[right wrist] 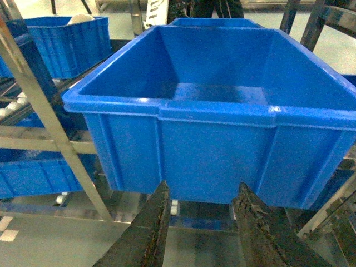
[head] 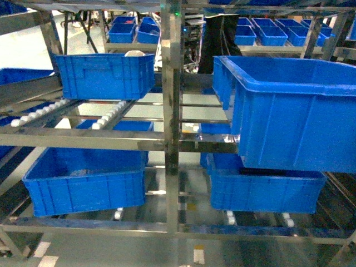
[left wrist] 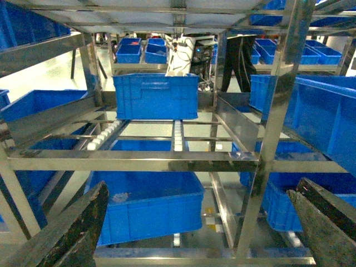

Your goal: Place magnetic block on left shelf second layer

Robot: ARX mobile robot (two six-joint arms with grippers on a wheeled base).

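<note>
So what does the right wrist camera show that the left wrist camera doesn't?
Only the right wrist view looks down into the large blue crate, whose visible inside is bare, with the right gripper open, holding nothing, just below its front wall. The left wrist view shows more of the white-roller rails running to the far blue crate and of a lower crate beneath, and only it shows the left gripper wide open. Both show the steel shelf uprights and blue crates; neither shows a magnetic block.

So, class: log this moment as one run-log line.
left gripper: open, empty | right gripper: open, empty, facing big blue crate | magnetic block: not visible | left shelf: ahead
</note>
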